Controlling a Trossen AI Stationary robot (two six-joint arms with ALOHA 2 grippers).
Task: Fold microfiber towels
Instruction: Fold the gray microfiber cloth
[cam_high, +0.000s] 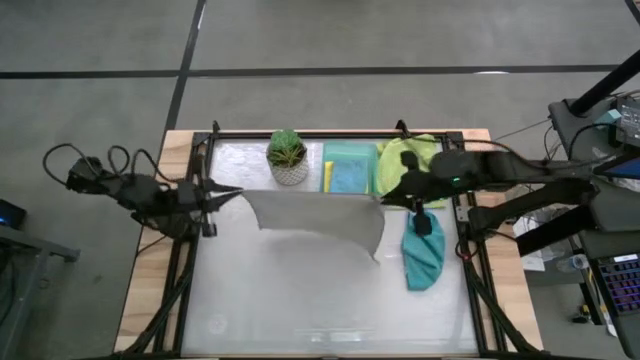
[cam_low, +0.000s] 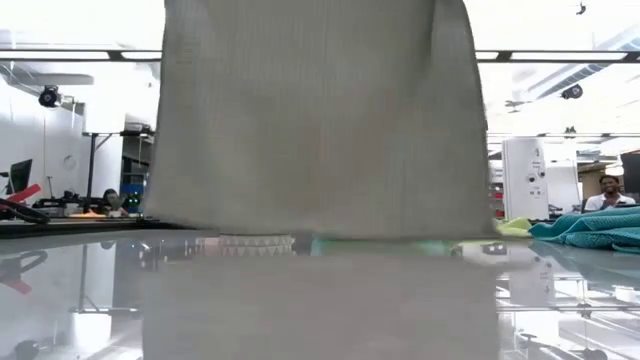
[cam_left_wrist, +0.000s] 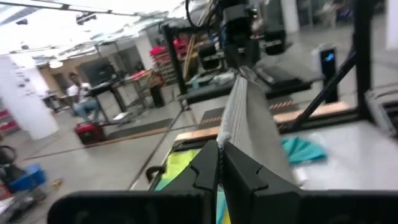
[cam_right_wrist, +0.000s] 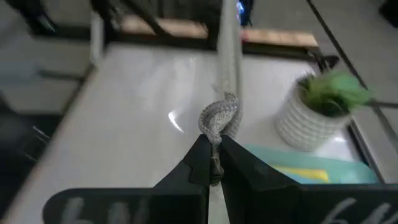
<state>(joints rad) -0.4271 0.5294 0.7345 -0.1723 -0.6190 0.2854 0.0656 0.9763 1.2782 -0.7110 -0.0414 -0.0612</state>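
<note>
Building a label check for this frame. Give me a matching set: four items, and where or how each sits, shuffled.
Items:
1. grey towel
2. teal towel
3. plant
4. lime towel

States:
A. stands in a white pot at the table's far edge
B. held up off the table, stretched between both end effectors
C. lies crumpled on the table, near the right end effector
D. bunched at the far right corner, beside the tray

Pairs: 1-B, 2-C, 3-A, 4-D. The left end effector pinches the grey towel's other end.
</note>
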